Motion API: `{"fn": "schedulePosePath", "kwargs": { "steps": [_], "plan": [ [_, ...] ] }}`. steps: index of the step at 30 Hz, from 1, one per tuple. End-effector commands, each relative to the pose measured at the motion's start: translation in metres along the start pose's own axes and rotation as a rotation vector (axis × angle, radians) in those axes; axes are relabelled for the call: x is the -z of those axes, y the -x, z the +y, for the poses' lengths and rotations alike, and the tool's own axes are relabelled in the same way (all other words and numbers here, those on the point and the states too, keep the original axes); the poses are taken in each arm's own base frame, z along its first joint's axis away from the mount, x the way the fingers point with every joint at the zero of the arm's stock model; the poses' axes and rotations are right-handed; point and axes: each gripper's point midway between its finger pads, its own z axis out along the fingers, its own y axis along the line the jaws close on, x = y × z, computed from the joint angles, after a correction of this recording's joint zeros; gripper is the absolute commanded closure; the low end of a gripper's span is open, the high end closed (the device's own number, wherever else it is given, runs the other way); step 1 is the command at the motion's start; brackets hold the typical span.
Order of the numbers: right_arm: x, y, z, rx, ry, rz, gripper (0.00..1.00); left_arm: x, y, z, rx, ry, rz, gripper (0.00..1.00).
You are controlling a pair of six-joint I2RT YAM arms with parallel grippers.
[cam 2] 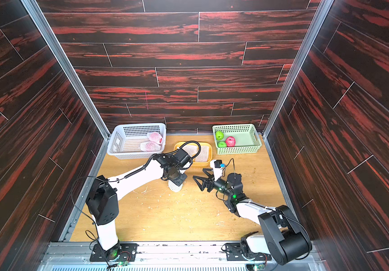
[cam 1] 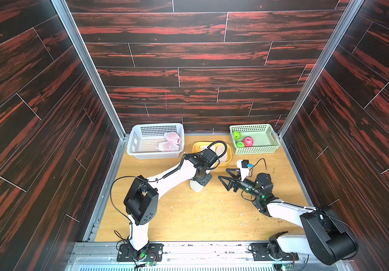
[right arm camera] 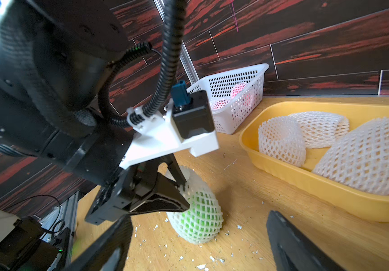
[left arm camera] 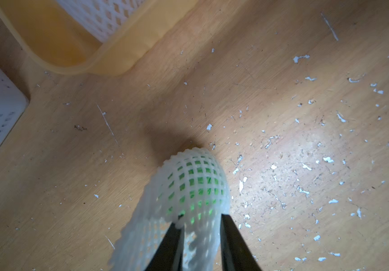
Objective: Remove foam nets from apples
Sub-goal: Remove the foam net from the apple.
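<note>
- One white diamond-mesh foam net [right arm camera: 197, 183] covers one green apple [left arm camera: 198, 180], on the desk [cam 1: 188, 218] under the left pincer [left arm camera: 200, 234].
- Its jaws stand slightly apart around the net's loose end.
- Right pincer [cam 1: 222, 173]: wide open, empty.
- Beyond the left pincer: three empty nets [right arm camera: 280, 140] in a yellow tray [right arm camera: 329, 199], two netted red apples [cam 1: 168, 146] in a white basket [cam 1: 139, 140], three bare apples [cam 1: 247, 141] in a green basket [cam 1: 256, 150].
</note>
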Motion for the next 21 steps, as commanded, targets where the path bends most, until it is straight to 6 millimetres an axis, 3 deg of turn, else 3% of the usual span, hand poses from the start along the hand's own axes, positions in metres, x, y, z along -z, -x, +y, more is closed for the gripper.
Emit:
{"fn": "schedulePosePath", "kwargs": {
  "steps": [1, 3, 4, 8, 10, 11, 13, 15, 18, 21],
  "plan": [
    [0.000, 0.004, 0.001, 0.014, 0.003, -0.015, 0.07, 0.038, 0.015, 0.009, 0.042, 0.021, -0.118, 0.66],
    [0.001, 0.005, 0.001, 0.017, 0.003, -0.018, 0.07, 0.047, 0.022, 0.012, 0.062, 0.030, -0.167, 0.65],
    [0.001, 0.005, 0.001, 0.019, 0.001, -0.019, 0.07, 0.065, 0.028, 0.015, 0.078, 0.029, -0.230, 0.64],
    [0.001, 0.003, 0.000, 0.027, -0.001, -0.014, 0.07, 0.101, 0.035, 0.034, 0.190, 0.087, -0.402, 0.61],
    [0.000, 0.003, 0.002, 0.028, 0.013, -0.009, 0.07, 0.117, 0.036, 0.037, 0.234, 0.073, -0.529, 0.51],
    [-0.001, 0.002, 0.003, 0.030, 0.020, -0.008, 0.07, 0.119, 0.032, 0.036, 0.244, 0.058, -0.578, 0.38],
    [-0.001, 0.002, 0.004, 0.031, 0.032, -0.010, 0.07, 0.121, 0.020, 0.038, 0.295, 0.024, -0.707, 0.12],
    [0.000, 0.002, 0.005, 0.033, 0.038, -0.014, 0.07, 0.118, 0.007, 0.039, 0.330, 0.005, -0.821, 0.00],
    [-0.001, 0.002, 0.005, 0.029, 0.041, -0.018, 0.07, 0.103, -0.012, 0.039, 0.348, -0.015, -0.879, 0.00],
    [-0.002, 0.001, 0.007, 0.019, 0.058, -0.018, 0.07, 0.078, -0.019, 0.029, 0.309, -0.046, -0.848, 0.00]
  ]
}}
